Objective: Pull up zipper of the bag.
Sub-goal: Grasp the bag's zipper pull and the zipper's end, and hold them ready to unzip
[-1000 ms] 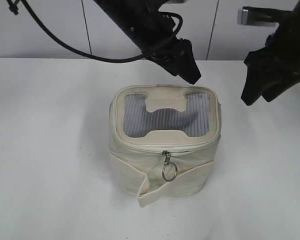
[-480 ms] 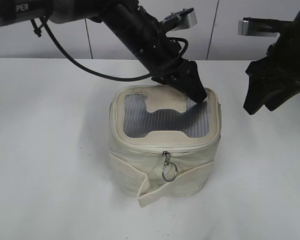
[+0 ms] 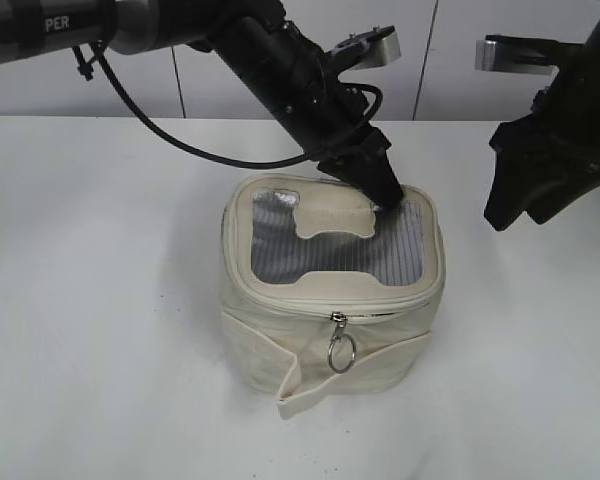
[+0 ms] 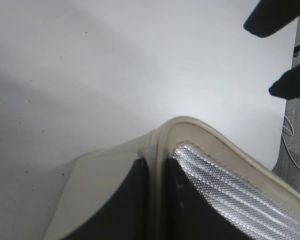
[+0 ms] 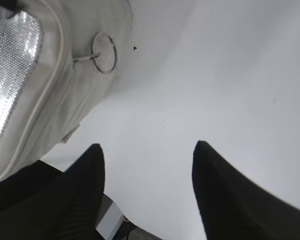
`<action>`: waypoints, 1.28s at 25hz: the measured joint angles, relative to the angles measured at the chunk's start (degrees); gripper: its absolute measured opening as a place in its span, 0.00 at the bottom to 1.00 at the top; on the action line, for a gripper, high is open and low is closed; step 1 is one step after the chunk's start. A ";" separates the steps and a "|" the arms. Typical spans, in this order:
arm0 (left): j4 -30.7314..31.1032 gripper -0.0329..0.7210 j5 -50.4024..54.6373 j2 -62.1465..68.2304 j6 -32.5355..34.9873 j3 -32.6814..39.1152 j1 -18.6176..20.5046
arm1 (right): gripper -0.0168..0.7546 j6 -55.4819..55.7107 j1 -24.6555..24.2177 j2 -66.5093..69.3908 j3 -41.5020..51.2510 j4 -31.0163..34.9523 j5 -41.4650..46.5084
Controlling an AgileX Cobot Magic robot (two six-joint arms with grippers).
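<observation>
The cream-white bag (image 3: 330,335) stands mid-table, with its grey mesh top (image 3: 370,250) facing up. The zipper (image 3: 310,300) runs round the top rim. One silver slider with a ring pull (image 3: 340,350) hangs at the front; a second slider does not show. My left gripper (image 3: 384,196) is down on the bag's rear rim. In the left wrist view its two dark fingers (image 4: 157,167) sit on either side of the cream rim (image 4: 190,125). My right gripper (image 3: 504,214) hangs open and empty to the right of the bag. In the right wrist view, the gripper (image 5: 147,150) has the ring pull (image 5: 104,52) ahead of it.
The white table (image 3: 100,300) lies all round the bag. A loose cream band (image 3: 305,375) sags from the bag's front. White wall panels (image 3: 220,90) stand behind the table's far edge.
My left gripper has come down and forward from above the bag onto its rear rim. The bag's top has shifted slightly. The right arm has hardly moved.
</observation>
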 joint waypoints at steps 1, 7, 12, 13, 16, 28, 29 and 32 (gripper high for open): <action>0.00 0.12 0.00 0.00 0.00 0.00 0.00 | 0.59 -0.06 -0.22 -0.13 0.75 0.00 0.00; 0.13 0.12 0.55 -0.77 0.00 0.00 0.76 | 0.59 -5.48 -1.58 -2.16 10.06 2.40 -6.64; 1.04 0.12 1.72 -1.86 0.00 0.18 1.64 | 0.59 -15.99 -1.70 -3.62 17.89 10.36 -16.06; 1.10 0.12 1.78 -2.02 0.00 0.18 1.82 | 0.59 -18.26 -1.70 -3.66 19.13 12.00 -17.62; 1.10 0.11 1.84 -2.02 -0.05 0.18 2.01 | 0.59 -26.92 -1.70 -3.66 22.00 18.10 -23.30; 1.17 0.11 1.84 -2.02 -0.05 0.18 2.01 | 0.59 -50.70 -1.70 -3.61 23.60 33.66 -30.18; 1.17 0.11 1.90 -2.02 -0.05 0.18 2.01 | 0.59 -51.71 -1.70 -3.46 23.60 34.21 -30.13; 1.17 0.11 1.90 -2.02 -0.05 0.18 2.01 | 0.59 -53.93 -1.70 -1.97 23.60 36.12 -30.07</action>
